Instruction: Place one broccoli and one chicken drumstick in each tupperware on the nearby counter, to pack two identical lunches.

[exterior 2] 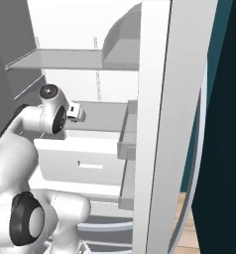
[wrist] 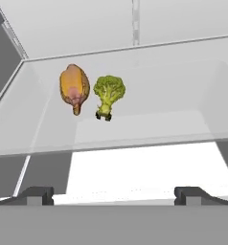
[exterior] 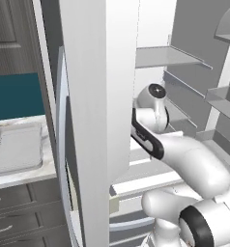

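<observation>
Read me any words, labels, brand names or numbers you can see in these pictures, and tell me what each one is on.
There is no readable text.
The chicken drumstick and broccoli on the fridge shelf are unmarked.
The tupperware on the counter carries no label.
The fridge door and the open gripper show no brand or number.

My view looks into an open white refrigerator, its tall white door [exterior: 95,120] edge-on and close in the left base view. Grey glass shelves [exterior: 167,57] cross the interior (one above another). A white pull-out drawer [exterior 2: 85,161] sits below them. Dark grey drawer fronts with silver handles [exterior: 18,214] stand left, beneath a teal wall panel [exterior: 15,96].
</observation>
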You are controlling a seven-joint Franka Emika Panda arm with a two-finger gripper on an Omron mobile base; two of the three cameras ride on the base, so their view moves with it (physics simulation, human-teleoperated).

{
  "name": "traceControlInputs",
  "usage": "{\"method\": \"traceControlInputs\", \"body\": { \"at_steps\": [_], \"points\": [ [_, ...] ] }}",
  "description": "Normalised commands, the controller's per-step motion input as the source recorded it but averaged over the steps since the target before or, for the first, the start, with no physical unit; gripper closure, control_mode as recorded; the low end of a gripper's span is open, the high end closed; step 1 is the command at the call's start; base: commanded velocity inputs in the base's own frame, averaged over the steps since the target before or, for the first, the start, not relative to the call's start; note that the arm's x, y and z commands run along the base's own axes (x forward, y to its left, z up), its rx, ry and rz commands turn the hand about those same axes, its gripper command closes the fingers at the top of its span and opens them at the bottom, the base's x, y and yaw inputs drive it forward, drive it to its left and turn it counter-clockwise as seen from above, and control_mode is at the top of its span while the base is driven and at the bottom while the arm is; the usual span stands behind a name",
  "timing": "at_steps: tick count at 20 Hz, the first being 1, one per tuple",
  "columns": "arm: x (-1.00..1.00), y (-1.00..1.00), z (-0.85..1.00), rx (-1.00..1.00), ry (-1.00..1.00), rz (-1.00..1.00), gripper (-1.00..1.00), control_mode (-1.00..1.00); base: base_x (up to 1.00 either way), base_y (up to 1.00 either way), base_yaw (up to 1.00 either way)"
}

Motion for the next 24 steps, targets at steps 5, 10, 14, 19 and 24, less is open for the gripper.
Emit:
{"method": "traceControlInputs", "body": {
  "at_steps": [5,10,14,19,24],
  "points": [
    [0.38,0.06,-0.17,0.0,0.0,0.0,-1.0,-1.0,0.0,0.0,0.0],
    [0.37,0.07,-0.17,0.0,0.0,0.0,-1.0,-1.0,0.0,0.0,0.0],
    [0.38,0.07,-0.17,0.0,0.0,0.0,-1.0,-1.0,0.0,0.0,0.0],
    [0.41,0.08,-0.16,0.0,0.0,0.0,-1.0,-1.0,0.0,0.0,0.0],
    [0.36,0.07,-0.14,0.0,0.0,0.0,-1.0,-1.0,0.0,0.0,0.0]
  ]
}}
